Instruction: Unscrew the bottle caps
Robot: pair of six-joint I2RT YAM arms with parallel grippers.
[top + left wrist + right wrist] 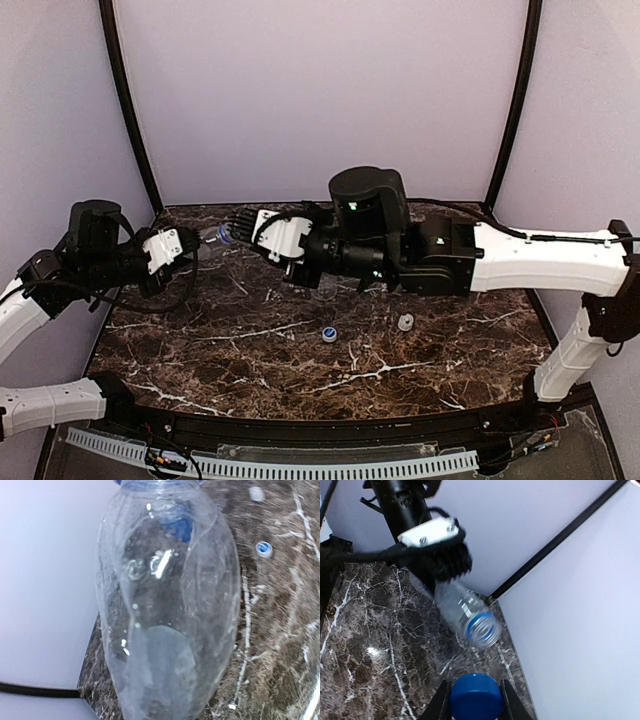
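Clear thin plastic leaves the bottle (pixel 465 607) light and easily crushed, it is judged. It is clamped at the body by the left gripper (pixel 442 572), held off the table (pixel 200 360), neck open. The blue cap (pixel 475 692) (stiff, small) is pinched at its rim by the right gripper (pixel 475 707), near that neck. 2 loose caps (pixel 328 335) are seen on the table.

Blue cap (pixel 475 696) in right claw (pixel 475 702)

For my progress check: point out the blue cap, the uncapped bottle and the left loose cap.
blue cap (pixel 475 697): right wrist view, its visible middle.
uncapped bottle (pixel 465 611): right wrist view, clear body.
left loose cap (pixel 328 335): top external view, its centre.
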